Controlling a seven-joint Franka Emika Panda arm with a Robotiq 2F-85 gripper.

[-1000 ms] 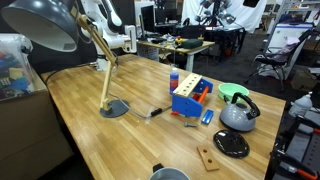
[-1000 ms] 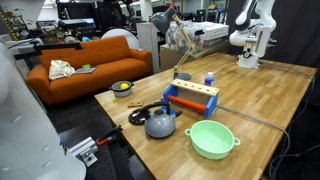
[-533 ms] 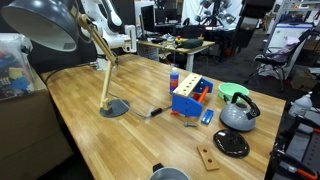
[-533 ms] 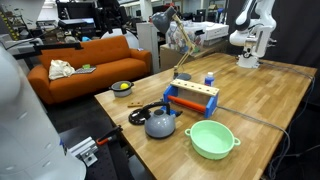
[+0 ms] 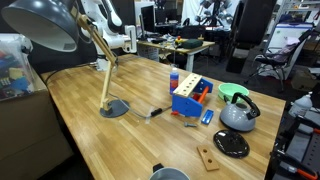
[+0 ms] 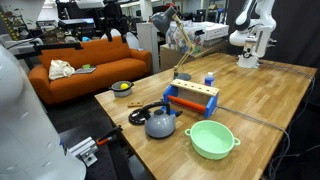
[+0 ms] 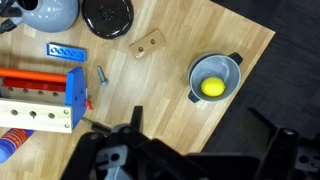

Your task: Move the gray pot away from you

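The gray pot (image 7: 215, 77) is a small round metal pot with a yellow ball inside. It stands near the table's corner edge in the wrist view. It also shows in both exterior views (image 6: 122, 88) (image 5: 170, 174). My gripper (image 7: 200, 135) is open and empty, high above the table, with its dark fingers spread apart and the pot just beyond them. The arm (image 6: 247, 35) stands at the same end of the table as the pot.
A silver-gray kettle (image 7: 45, 12), a flat black disc (image 7: 107, 15), a wooden block (image 7: 148, 43) and a red-blue toolbox (image 7: 40, 95) lie near the pot. A green bowl (image 6: 211, 138) and a desk lamp (image 5: 100, 60) stand on the table. The table edge runs beside the pot.
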